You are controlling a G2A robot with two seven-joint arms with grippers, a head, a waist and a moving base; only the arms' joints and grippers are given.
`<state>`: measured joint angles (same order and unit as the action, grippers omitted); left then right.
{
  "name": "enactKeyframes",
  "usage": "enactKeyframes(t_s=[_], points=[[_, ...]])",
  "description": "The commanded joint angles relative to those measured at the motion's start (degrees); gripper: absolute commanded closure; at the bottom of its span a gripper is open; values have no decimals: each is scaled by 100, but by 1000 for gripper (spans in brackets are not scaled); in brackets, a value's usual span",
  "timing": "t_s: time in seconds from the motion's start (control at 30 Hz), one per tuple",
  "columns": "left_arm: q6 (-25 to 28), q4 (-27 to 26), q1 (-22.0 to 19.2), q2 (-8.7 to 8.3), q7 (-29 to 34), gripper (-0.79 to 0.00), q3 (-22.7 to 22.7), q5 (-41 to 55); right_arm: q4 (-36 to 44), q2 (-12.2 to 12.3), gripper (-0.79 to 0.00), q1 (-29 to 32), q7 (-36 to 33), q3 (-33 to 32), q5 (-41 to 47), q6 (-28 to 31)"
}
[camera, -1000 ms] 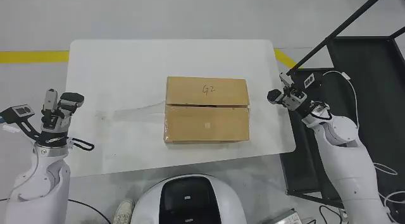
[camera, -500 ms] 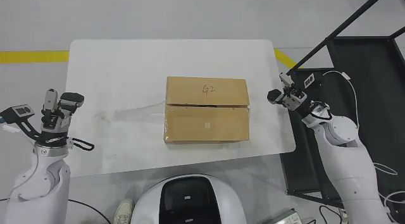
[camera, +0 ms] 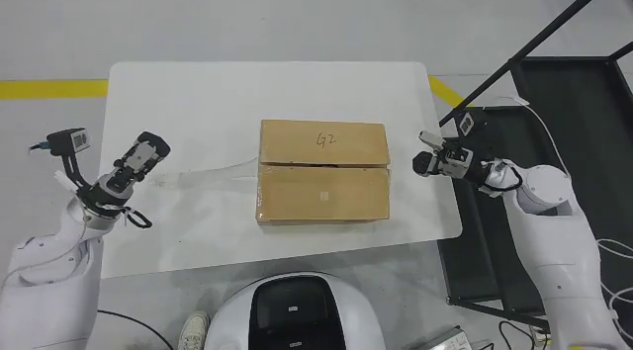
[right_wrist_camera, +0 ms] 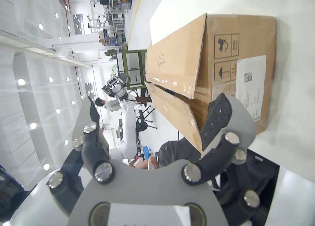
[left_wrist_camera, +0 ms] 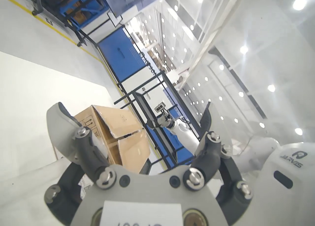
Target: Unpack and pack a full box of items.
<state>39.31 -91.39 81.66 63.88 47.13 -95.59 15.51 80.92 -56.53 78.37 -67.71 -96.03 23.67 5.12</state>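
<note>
Cardboard box [camera: 322,171], one, flaps closed; left jaws and right jaws both released.

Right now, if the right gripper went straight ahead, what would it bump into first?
Most likely the cardboard box. The open right gripper points at its end face, and nothing lies between them.
</note>
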Motion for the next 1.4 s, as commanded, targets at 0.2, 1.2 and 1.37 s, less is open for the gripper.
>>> enactKeyframes(t_s=[0.2, 1.2, 1.37], points=[[-134, 625, -796, -112, 1671, -785, 344, 784, -574, 39, -785, -475, -704, 197, 93, 183], [-226, 758, -949, -111, 1831, -785, 492, 1003, -1217, 61, -785, -814, -1478, 716, 21, 1667], [-226, 758, -949, -111, 1831, -785, 492, 1003, -1033, 89, -785, -820, -1611, 906, 147, 1535]])
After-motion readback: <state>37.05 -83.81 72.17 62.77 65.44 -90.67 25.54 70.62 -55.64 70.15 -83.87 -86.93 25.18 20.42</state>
